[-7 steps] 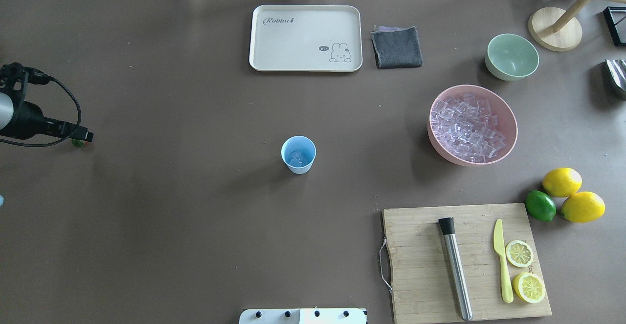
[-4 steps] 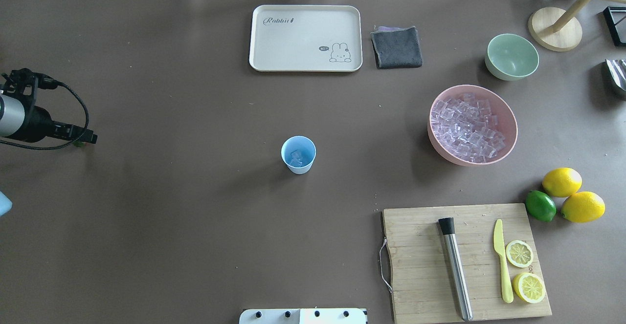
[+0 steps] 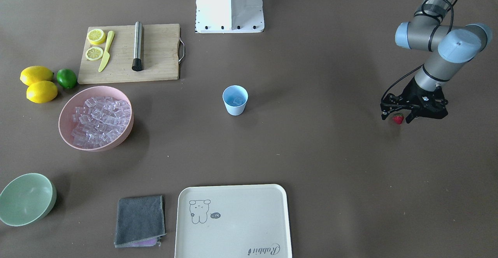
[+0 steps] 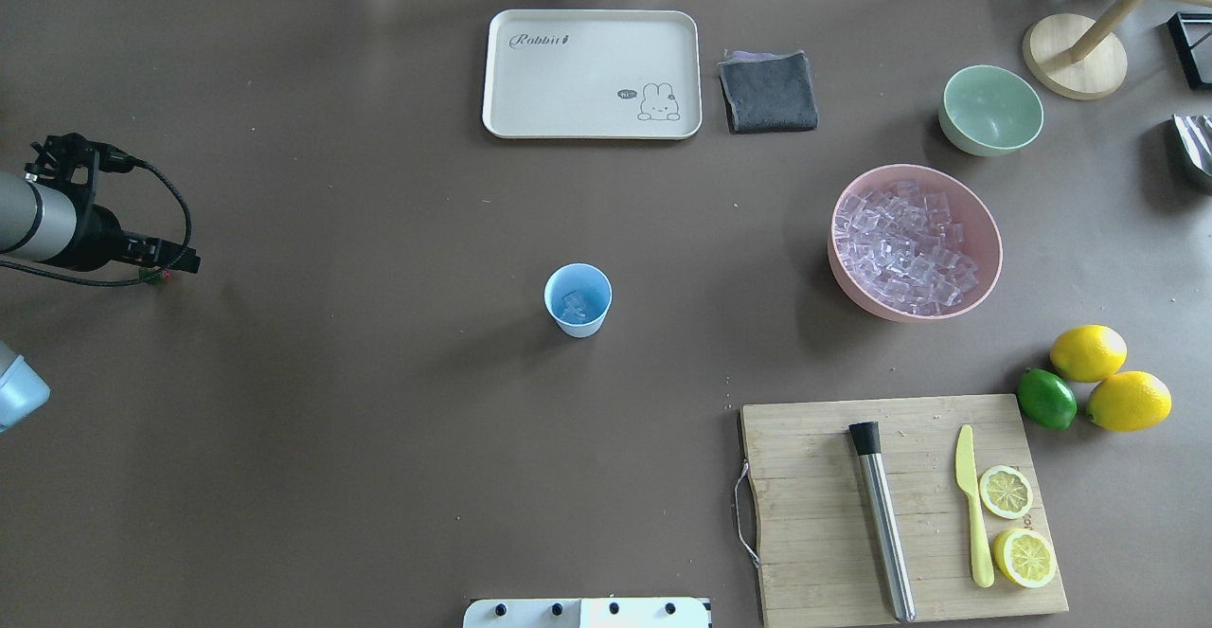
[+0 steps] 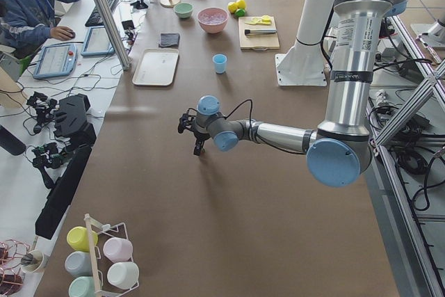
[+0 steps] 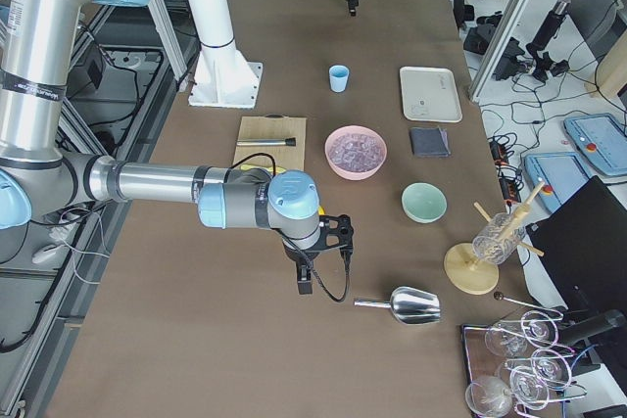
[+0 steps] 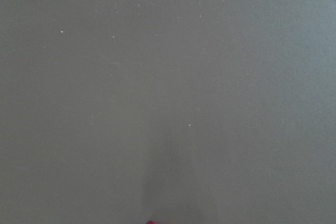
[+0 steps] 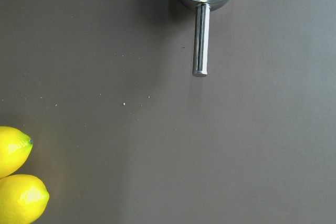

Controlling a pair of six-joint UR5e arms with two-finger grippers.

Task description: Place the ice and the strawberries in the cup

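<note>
From my station, the left gripper [image 3: 396,116] is low over the brown table [image 4: 379,420], out at the 9 o'clock edge of the overhead view. The strawberry [image 3: 398,119] lies on the table between its black fingers, red body showing and its green top just visible. The fingers do not pinch it but only straddle it. The left wrist camera gives me bare table and a red sliver at its bottom edge.

The light blue cup [image 4: 578,299] stands upright near the table's middle, well apart from the strawberry, at about 3 o'clock from it. A few clear ice cubes [image 4: 574,304] lie in its bottom. The main pile of ice [image 4: 907,247] fills the pink bowl [image 4: 992,263], at 3 o'clock from the cup.

The right gripper [image 6: 304,286] shows only in the exterior right view, hanging above the table near a metal scoop [image 6: 416,305]. It is released, not clenched. Its wrist camera shows the scoop's handle at 12 o'clock and two lemons [image 8: 16,182] at 8 o'clock.
</note>
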